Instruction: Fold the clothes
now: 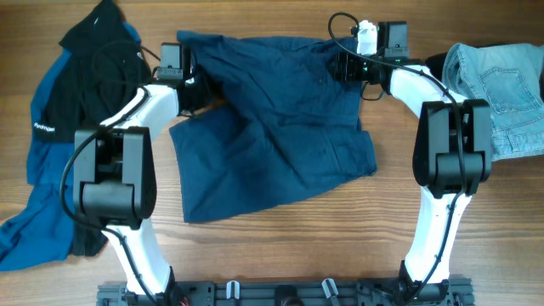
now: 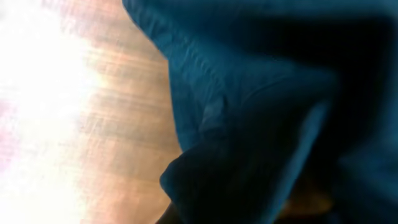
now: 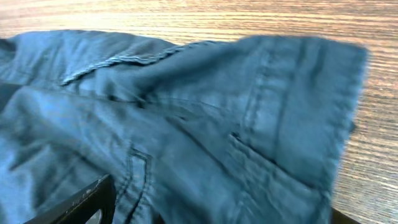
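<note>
Blurry navy shorts (image 2: 249, 124) w/ seam filling right, wood table (image 2: 118, 124) left, glare far left

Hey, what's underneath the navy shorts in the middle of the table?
The navy shorts lie spread on the wooden table, with bare wood showing along their edges. Whether anything else sits beneath them cannot be seen, because the cloth covers it.

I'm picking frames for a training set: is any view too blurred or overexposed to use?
Left wrist: the worst, with the shorts soft and smeared up close, dark at the right, and glare washing the table white along the left side. Right wrist: seams and pocket stitching read fairly clearly, a little soft toward the right edge. Overhead: evenly lit and in focus, with no glare.
</note>
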Controlling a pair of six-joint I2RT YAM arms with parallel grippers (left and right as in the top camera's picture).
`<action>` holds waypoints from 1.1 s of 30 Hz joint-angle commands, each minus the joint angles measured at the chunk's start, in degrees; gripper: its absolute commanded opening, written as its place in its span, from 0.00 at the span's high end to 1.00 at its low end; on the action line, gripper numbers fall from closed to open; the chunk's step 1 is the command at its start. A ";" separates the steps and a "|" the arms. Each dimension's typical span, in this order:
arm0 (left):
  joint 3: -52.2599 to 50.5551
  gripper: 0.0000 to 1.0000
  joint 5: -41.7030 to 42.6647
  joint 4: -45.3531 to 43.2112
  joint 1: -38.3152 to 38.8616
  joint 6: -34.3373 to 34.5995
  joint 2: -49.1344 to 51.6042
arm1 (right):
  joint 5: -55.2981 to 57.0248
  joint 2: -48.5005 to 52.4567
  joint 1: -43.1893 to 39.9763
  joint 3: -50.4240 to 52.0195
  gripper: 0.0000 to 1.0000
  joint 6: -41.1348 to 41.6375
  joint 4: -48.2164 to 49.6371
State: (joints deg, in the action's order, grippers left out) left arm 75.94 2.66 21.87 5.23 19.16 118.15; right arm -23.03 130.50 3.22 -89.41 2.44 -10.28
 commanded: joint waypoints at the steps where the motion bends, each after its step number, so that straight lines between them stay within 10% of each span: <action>1: -0.17 0.96 -7.56 4.13 -0.33 -2.23 -5.49 | 1.57 -1.60 0.42 -0.87 0.21 -0.94 -0.09; 10: -0.17 0.96 -12.26 7.85 -0.31 -2.54 -7.72 | 1.60 -1.60 0.17 -0.87 0.21 -1.03 -1.14; 18: -0.20 0.96 -13.03 28.89 -0.22 -7.87 -9.79 | 1.55 -1.60 0.15 -0.87 0.21 -0.92 -0.48; 21: -0.20 0.48 -11.45 30.14 -0.22 -7.87 -9.62 | -0.68 -1.60 0.15 -0.87 0.21 -0.94 -0.57; 23: -0.20 0.38 -11.45 29.57 -0.22 -7.87 -9.62 | -3.82 -1.60 0.15 -0.87 0.21 -1.05 -0.83; 33: -0.20 0.47 -14.60 21.68 -0.28 -8.04 -9.62 | -8.17 -1.62 2.64 -0.92 0.21 -9.94 -4.59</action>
State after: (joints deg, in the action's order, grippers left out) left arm 75.90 -9.47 47.97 5.23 11.79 108.84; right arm -32.14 130.48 4.05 -89.41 -4.47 -14.52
